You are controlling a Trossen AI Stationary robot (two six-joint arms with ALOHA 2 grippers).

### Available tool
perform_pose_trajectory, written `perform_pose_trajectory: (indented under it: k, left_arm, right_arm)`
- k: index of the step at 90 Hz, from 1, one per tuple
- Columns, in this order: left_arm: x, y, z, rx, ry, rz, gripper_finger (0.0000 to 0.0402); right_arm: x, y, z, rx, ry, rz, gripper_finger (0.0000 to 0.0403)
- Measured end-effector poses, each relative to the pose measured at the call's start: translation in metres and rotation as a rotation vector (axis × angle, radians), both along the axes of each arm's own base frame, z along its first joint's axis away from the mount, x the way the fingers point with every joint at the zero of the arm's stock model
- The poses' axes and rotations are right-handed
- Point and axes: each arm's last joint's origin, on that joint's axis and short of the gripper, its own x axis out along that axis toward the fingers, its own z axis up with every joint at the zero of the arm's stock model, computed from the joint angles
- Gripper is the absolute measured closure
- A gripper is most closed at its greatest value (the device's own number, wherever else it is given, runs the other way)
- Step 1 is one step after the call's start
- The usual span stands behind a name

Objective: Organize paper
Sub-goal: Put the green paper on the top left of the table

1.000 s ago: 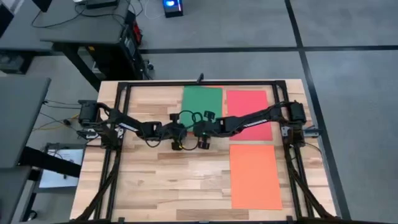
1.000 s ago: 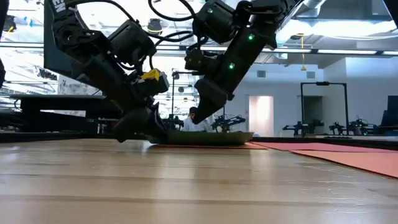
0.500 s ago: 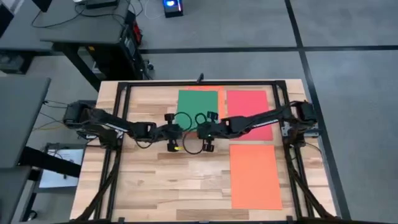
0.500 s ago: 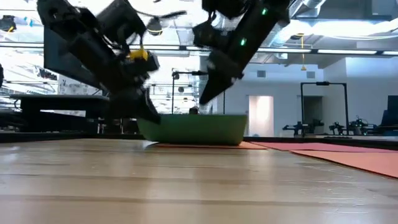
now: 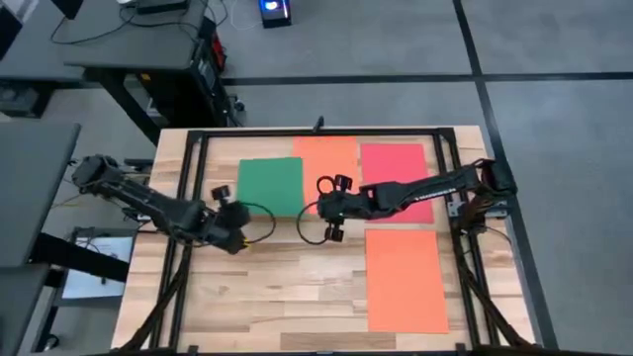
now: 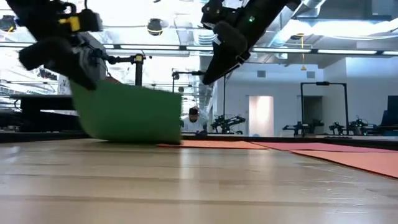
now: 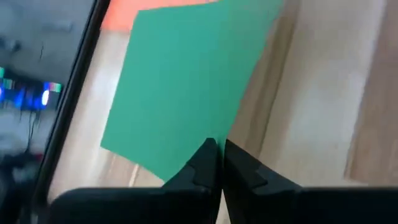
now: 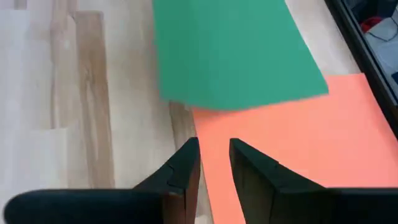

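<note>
1. The left gripper (image 7: pixel 216 163) is seen at the counter's (image 5: pixel 257 287) left-centre; its fingers are clenched on the near edge of the green sheet (image 5: pixel 270 184).
2. The green sheet is held lifted on that side, with its far edge by the orange sheet (image 5: pixel 324 158).
3. The right gripper (image 8: pixel 213 163) is raised over the orange sheet; its fingers are slightly parted, grasping nothing.
4. A pink-red sheet (image 5: pixel 394 166) and a second orange sheet (image 5: pixel 406 279) are seen lying flat on the right.

Green sheet (image 5: pixel 270 185), two orange sheets (image 5: pixel 324 161) (image 5: pixel 406 280), pink-red sheet (image 5: pixel 396 168), pale striped wooden table (image 5: pixel 267 297)
</note>
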Motion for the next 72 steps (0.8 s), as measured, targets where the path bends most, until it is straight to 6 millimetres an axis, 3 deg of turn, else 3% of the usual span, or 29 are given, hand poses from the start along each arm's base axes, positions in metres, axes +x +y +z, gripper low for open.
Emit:
perform_pose_trajectory:
  k: [23,47,72]
  left_arm:
    - [-0.015,0.004,-0.022,-0.009,0.076,0.070,0.0401]
    - [-0.007,-0.004,-0.037,-0.092,0.001,-0.031,0.0401]
    - [-0.017,-0.004,-0.054,-0.205,0.048,0.009,0.0401]
  right_arm:
    - [0.003,0.009,0.003,0.010,-0.052,0.018,0.0324]
    - [0.005,0.013,0.005,0.020,-0.086,0.025,0.0324]
    - [0.010,0.013,0.004,-0.035,-0.096,0.093,0.0319]
